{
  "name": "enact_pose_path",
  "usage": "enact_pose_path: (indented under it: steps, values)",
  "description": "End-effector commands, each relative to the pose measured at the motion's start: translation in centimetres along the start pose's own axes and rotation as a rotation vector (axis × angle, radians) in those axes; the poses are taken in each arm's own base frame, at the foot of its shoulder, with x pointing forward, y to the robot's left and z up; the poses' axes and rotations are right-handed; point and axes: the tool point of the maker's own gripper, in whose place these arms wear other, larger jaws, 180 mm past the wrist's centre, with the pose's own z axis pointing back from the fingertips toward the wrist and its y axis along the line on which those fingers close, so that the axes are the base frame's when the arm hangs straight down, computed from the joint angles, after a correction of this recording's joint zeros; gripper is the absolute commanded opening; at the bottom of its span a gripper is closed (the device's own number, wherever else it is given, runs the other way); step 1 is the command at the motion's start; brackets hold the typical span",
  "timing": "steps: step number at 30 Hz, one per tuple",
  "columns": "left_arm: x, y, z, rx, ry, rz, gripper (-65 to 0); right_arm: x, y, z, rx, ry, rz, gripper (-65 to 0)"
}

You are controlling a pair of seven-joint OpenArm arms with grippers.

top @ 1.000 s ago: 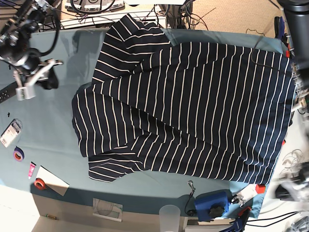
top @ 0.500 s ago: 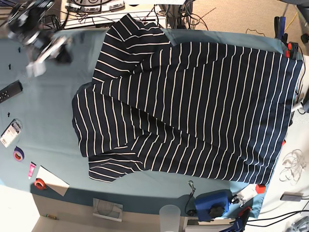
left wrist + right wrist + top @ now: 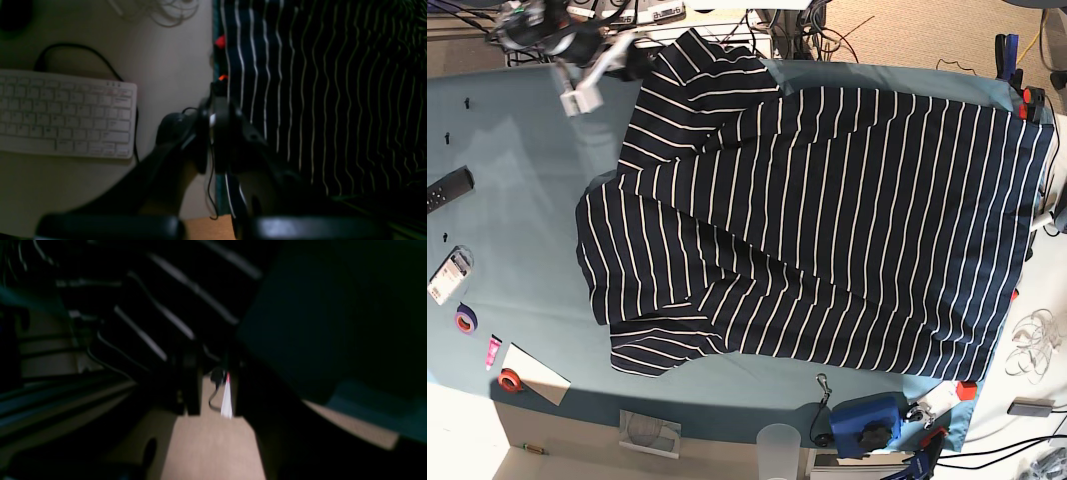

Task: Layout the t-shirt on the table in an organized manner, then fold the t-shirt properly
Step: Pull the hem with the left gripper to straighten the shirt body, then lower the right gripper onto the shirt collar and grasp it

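Observation:
The t-shirt [image 3: 827, 230], dark navy with thin white stripes, lies spread across the teal table [image 3: 517, 250], collar side to the left and hem at the right edge. One sleeve [image 3: 702, 70] reaches the far edge, the other [image 3: 662, 345] lies folded near the front. My right gripper [image 3: 605, 75] hovers open just left of the far sleeve, nothing between its fingers. In the blurred right wrist view the open gripper [image 3: 213, 386] faces striped fabric [image 3: 166, 313]. My left gripper [image 3: 213, 123] is shut beside the t-shirt's hem [image 3: 240, 66], off the table edge. No fabric shows between its fingers.
A remote [image 3: 447, 190], a label roll [image 3: 449, 275], tape rolls [image 3: 465, 320] and a paper sheet [image 3: 532, 372] lie along the left. A plastic cup [image 3: 777, 445] and blue device [image 3: 867, 420] stand at the front. A white keyboard [image 3: 66, 113] lies beyond the hem.
My right arm swung from the table's left side up and across to the far sleeve. My left arm drew back out of the base view and its jaws closed. The t-shirt has not moved.

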Motion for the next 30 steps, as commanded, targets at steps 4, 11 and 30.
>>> enact_pose_path:
  steps: [4,11,30]
  values:
    - [1.7,0.3,1.8,0.021,-0.049,-0.018,-62.7,0.5,0.5,-0.7,-0.016,-0.014,0.053,-50.4]
    - [1.7,0.3,1.8,0.021,-0.049,-0.018,-62.7,0.4,0.9,-1.9,-0.055,0.013,0.012,-50.4]
    - [1.7,0.3,1.8,0.019,-0.049,-0.032,-62.6,-4.5,-1.2,-5.3,0.134,0.057,-0.321,-50.4]
